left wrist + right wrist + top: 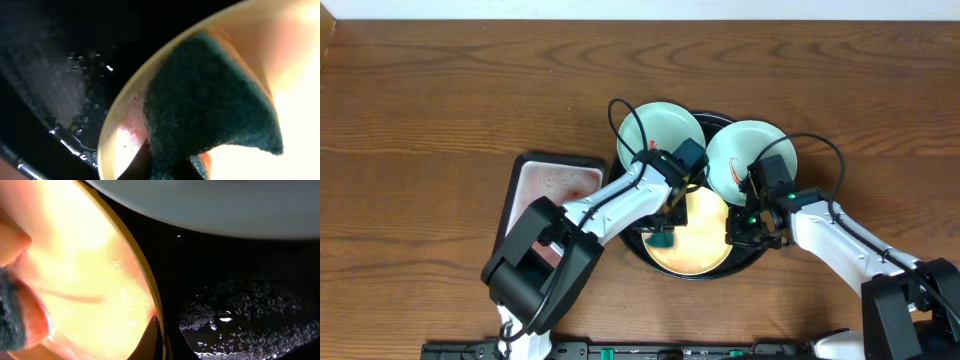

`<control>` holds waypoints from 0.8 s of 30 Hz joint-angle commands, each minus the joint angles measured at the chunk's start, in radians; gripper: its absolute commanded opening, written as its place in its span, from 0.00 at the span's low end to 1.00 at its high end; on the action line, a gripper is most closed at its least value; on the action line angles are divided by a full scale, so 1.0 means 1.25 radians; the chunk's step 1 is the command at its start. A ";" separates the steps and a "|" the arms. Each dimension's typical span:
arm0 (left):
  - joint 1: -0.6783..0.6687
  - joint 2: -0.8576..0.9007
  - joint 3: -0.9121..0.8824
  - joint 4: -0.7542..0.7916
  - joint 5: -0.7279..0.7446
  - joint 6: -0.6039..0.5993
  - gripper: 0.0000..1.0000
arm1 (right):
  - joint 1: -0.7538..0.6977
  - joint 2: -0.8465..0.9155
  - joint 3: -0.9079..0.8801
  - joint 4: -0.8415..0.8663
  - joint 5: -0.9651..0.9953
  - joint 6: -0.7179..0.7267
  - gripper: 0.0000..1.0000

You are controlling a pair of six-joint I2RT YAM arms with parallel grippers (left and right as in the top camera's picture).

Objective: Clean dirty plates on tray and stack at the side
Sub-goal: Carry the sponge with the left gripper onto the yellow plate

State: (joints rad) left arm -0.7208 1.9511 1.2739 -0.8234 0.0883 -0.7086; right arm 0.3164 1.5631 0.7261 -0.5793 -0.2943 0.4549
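The pale yellow plate (700, 245) lies in the near part of the round black tray (712, 120). The tray sits close to the worktop's (440, 100) near edge, a little right of its middle. Behind the yellow plate, two mint-white plates (660, 130) (748, 150) share the tray side by side, each with a small red mark.

The left claw (663, 226) is clamped on a dark green sponge (660, 239), which is pressed onto the yellow plate just inside its left rim. The right claw (746, 228) is closed at the plate's right rim and appears to pinch it.

The overhead view gives this layout but hides the contact points under the arms. The left wrist view fills with the sponge lying just inside the plate's rim, pinkish traces beside it and water droplets on the black tray. The right wrist view shows the yellow rim running into the claw, bubbles on the tray floor, the edge of a mint-white plate above, and the sponge at the far left.

A rectangular black-rimmed tray (560, 158) with a pinkish wet floor lies left of the black tray, just beside it.
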 commanded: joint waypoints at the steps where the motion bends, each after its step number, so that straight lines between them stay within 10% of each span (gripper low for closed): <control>1: 0.052 0.053 -0.056 -0.034 -0.244 -0.004 0.08 | -0.003 0.021 -0.016 -0.013 0.097 0.004 0.01; 11: -0.030 0.053 -0.060 0.295 0.291 -0.007 0.07 | -0.001 0.021 -0.016 -0.017 0.097 0.000 0.01; 24: -0.059 0.054 -0.060 0.327 0.177 0.002 0.08 | -0.001 0.021 -0.016 -0.034 0.097 -0.004 0.01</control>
State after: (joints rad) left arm -0.8017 1.9759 1.2190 -0.3561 0.3866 -0.7502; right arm 0.3099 1.5604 0.7357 -0.5972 -0.2348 0.4637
